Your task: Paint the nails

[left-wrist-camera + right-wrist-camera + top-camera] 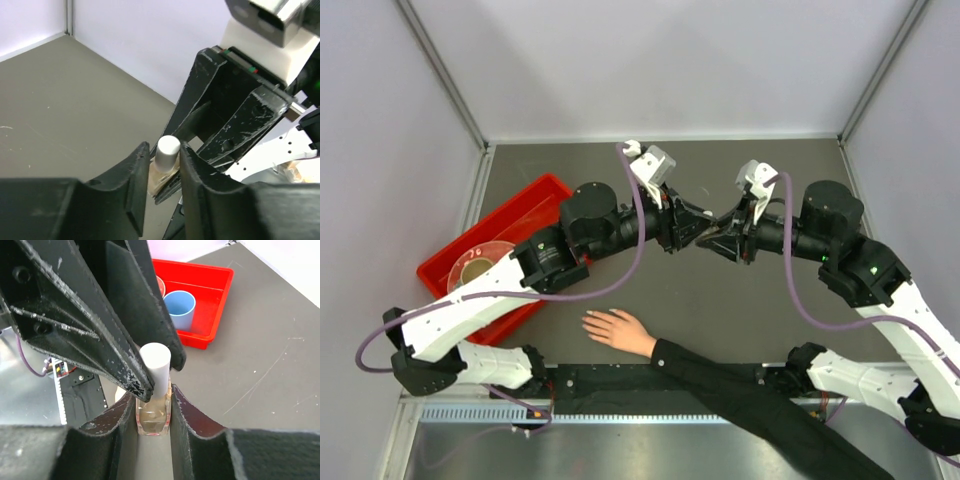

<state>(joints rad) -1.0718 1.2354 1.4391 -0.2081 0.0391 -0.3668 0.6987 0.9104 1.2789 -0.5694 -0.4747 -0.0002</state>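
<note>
- Bottle (152,417): small, clear glass with pale tan liquid and a white cylindrical cap (156,364). The fingers cover its sides, so I cannot tell whether it bears any lettering.
- Right gripper (151,396): clamped on the glass body. One finger presses each side, and the bottle is held off the table (720,310) with its neck and cap sticking out past the fingertips.
- Left gripper (165,146): meets the right one tip to tip over mid-table. Its jaws are narrow and set around the cap. In the left wrist view one finger (197,180) lies against the cap, while a sliver of gap shows at the other. I cannot tell whether the cap is truly pinched.
- The two grippers face each other, left fingers reaching in from one side and right fingers from the other. The bottle is the only thing between them.
- Nails (588,322): on the tips of a flesh-toned hand (620,330) lying flat on the table near its front edge, fingers spread and pointing left. They are too small to make out singly. They lie well apart from both grippers and the bottle.
- Black sleeve (750,395): runs from the wrist toward the right front corner.
- Red tray (535,198): at the table's left, partly under the left arm. It holds a pale blue cup (179,307) and a clear round bowl (478,262).
</note>
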